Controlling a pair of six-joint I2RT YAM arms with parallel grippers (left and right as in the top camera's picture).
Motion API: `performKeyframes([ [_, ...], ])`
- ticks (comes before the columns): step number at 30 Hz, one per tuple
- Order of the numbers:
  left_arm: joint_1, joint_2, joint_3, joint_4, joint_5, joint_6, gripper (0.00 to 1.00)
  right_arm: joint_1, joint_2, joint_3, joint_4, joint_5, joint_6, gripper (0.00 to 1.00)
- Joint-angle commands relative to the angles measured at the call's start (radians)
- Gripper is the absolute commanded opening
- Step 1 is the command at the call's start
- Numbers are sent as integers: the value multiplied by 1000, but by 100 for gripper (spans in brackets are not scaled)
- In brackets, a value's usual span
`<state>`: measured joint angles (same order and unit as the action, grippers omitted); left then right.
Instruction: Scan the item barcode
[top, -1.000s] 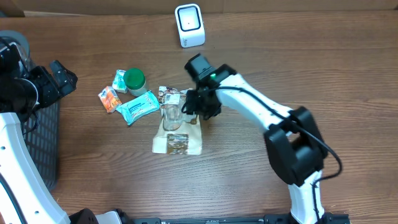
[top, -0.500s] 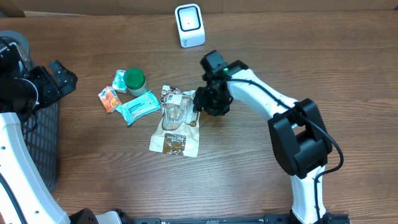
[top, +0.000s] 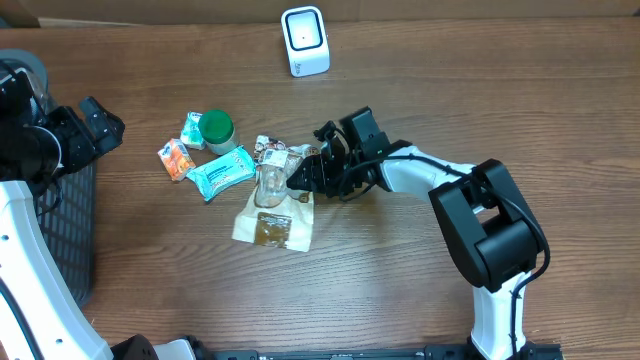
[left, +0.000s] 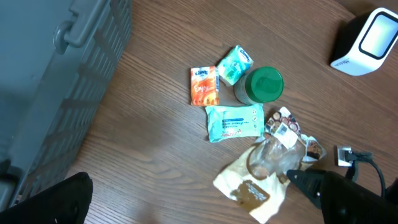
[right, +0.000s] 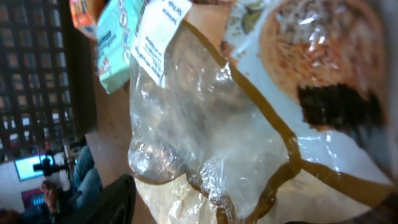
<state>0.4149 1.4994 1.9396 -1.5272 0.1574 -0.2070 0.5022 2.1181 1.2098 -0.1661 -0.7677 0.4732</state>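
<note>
green jar lid (top: 216, 126), orange packet (top: 175, 160), white scanner (top: 304, 40)

Overhead straight down, left wrist high oblique, right wrist close, pouch (top: 272, 228) shared

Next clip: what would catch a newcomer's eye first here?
The right gripper is stretched out to a crumpled clear-and-brown pouch mid-table, which fills the right wrist view. Beside the pouch lies a small cluster of items, among them a green-lidded jar and a teal pack. The white scanner stands alone at the far edge.
</note>
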Motion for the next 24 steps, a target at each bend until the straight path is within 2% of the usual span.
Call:
performKeyframes([
  [1, 4, -15, 6, 2, -3, -10, 100, 41, 54, -74, 58, 102, 124, 58],
  [5, 4, -15, 6, 2, -3, -10, 100, 60, 137, -74, 208, 88, 291, 48],
  [10, 4, -15, 6, 2, -3, -10, 100, 61, 140, -74, 390, 2, 316, 38],
  [14, 4, -15, 6, 2, -3, -10, 100, 78, 140, -68, 563, -85, 339, 38],
  [24, 4, -15, 6, 2, -3, -10, 100, 118, 116, -4, 670, -177, 350, 38],
])
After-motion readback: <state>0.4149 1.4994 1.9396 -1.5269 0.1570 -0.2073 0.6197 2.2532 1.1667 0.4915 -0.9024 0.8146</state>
